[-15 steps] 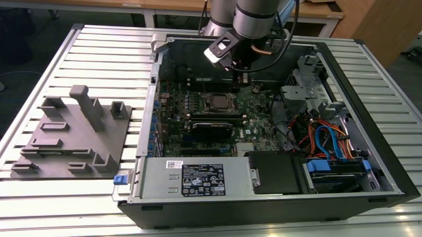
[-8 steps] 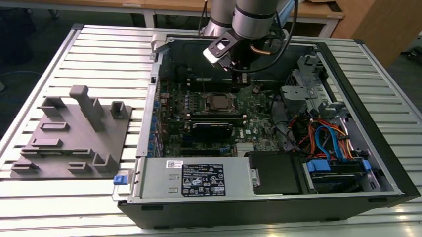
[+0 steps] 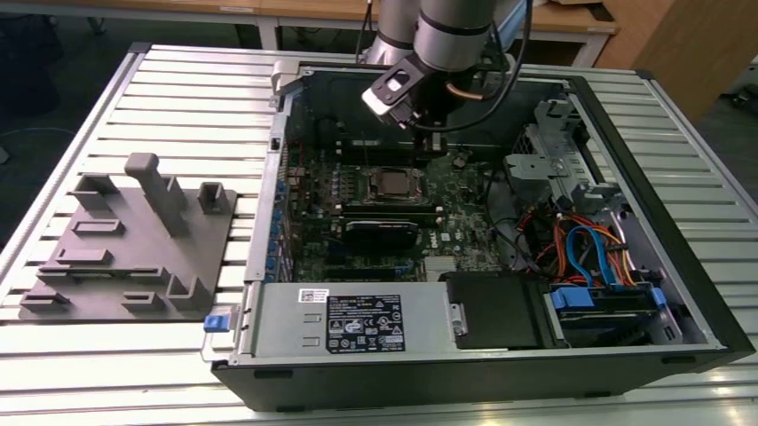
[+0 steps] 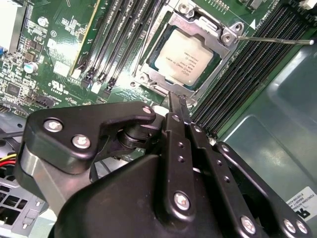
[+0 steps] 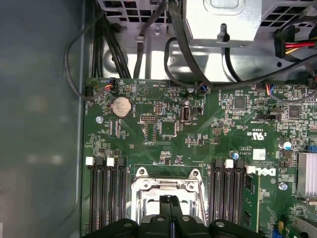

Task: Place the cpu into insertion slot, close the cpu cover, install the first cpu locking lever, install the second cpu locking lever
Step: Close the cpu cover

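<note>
Pincer pinched closed, nothing held, tips just beside cpu cover edge. cpu sits under cover, dead ahead. Locking lever juts sideways off cover's far corner.

cpu: dull matt grey metal top | cpu cover: shiny bare metal | pincer: smooth black, semi-gloss | table: ribbed pale metal

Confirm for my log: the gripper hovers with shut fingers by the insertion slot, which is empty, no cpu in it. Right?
No, the insertion slot is not empty: the second wrist view shows the cpu seated in it, framed by the cpu cover. The gripper does hover by it with shut fingers.
</note>
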### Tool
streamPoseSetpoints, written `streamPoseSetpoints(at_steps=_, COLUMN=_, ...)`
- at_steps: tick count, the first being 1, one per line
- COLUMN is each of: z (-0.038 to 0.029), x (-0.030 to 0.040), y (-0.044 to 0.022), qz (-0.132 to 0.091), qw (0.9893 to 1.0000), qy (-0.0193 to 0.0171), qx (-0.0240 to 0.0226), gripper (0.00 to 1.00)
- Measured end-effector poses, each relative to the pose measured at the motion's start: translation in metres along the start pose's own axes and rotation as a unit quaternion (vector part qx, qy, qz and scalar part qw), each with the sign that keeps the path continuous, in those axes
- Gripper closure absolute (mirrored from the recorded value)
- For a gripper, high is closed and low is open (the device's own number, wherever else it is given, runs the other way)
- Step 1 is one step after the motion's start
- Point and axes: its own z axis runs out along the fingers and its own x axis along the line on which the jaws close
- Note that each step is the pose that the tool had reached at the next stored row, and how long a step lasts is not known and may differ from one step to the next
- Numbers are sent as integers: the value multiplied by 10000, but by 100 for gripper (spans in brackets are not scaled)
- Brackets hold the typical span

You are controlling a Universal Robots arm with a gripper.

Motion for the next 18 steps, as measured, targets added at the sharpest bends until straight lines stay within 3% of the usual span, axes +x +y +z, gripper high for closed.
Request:
streamPoseSetpoints(at_steps=13, z=17, x=1, y=-6, qz=0, qw=10000, qy=2, qx=-1, gripper=90)
streamPoseSetpoints(at_steps=18, z=69, x=0, y=-98, qz=-8, qw=10000, qy=0, qx=0, gripper=90)
